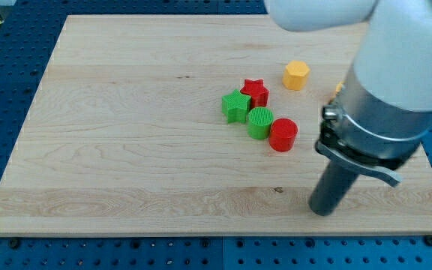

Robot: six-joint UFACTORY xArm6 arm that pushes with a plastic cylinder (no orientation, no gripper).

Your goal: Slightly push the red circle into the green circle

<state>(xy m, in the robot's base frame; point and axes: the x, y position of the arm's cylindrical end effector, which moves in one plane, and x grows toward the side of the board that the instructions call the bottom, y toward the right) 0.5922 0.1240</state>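
The red circle stands on the wooden board, right of centre. The green circle is just to its upper left, and the two touch or nearly touch. My tip rests on the board below and to the right of the red circle, a clear gap away from it. The rod rises from the tip into the arm's grey and white body at the view's right.
A green star touches the green circle on its left. A red star sits just above them. A yellow hexagon lies further up. A small orange piece shows beside the arm, mostly hidden.
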